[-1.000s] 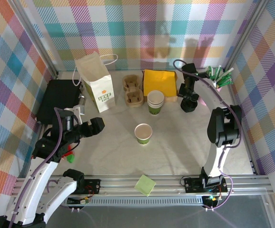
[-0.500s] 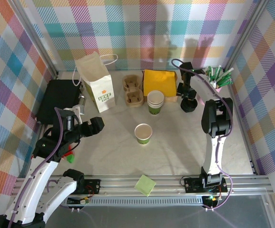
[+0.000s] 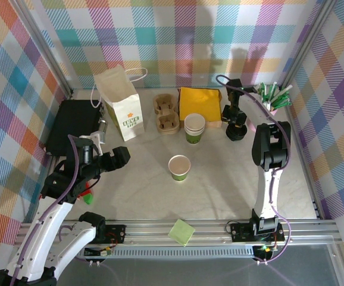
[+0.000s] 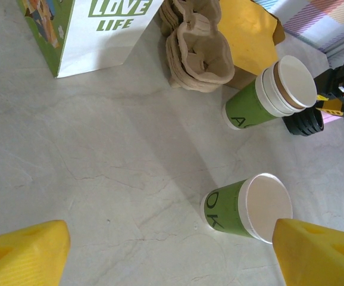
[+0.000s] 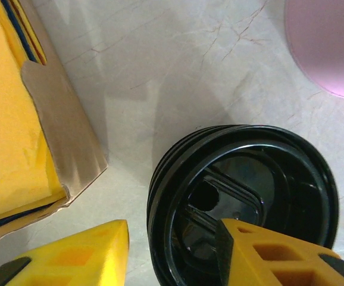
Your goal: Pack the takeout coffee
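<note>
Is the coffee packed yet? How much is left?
Nothing is packed yet. The takeout coffee stands lidless mid-table, outside the paper bag. In hand: the right gripper straddles the rim of the stack of black lids, jaws not pinching; the left gripper hangs open near the cup. Left: lid on, probably, then cup into bag.

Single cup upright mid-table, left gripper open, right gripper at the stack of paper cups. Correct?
Not quite. The right gripper is at the stack of black lids, with one finger inside the rim. It is not at the stack of paper cups, as the right wrist view shows. The single cup does stand upright mid-table, and the left gripper is open.
</note>
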`<action>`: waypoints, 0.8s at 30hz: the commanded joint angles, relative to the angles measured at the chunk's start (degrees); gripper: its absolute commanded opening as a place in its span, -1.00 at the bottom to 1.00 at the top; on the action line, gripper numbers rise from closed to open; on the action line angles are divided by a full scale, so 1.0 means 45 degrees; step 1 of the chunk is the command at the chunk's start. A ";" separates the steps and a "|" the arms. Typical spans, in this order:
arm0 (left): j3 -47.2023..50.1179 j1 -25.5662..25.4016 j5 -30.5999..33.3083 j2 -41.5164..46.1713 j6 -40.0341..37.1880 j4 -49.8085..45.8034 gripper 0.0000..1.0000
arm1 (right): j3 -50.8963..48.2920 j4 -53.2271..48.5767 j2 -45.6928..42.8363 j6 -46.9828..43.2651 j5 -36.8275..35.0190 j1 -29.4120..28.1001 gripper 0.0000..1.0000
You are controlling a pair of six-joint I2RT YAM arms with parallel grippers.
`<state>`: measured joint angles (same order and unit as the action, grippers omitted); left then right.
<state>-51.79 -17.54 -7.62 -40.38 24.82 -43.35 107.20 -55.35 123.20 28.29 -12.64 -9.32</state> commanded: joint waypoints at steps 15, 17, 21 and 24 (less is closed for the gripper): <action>0.0142 -0.0145 0.0131 0.0223 0.0092 0.0020 0.77 | 0.0417 -0.0141 0.0347 0.0067 0.0310 0.0178 -0.40; 0.0147 -0.0145 0.0098 0.0204 0.0109 0.0060 0.77 | 0.0416 -0.0151 0.0311 0.0070 0.0310 0.0197 -0.41; 0.0095 -0.0145 0.0091 0.0184 0.0107 0.0030 0.76 | 0.0363 -0.0131 0.0260 0.0025 0.0310 0.0236 -0.47; 0.0049 -0.0145 0.0133 0.0223 0.0090 -0.0034 0.77 | 0.0359 -0.0121 0.0241 0.0013 0.0329 0.0255 -0.53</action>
<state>-51.77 -17.54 -7.42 -40.01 24.84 -43.35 107.39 -55.33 124.09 28.21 -11.64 -8.58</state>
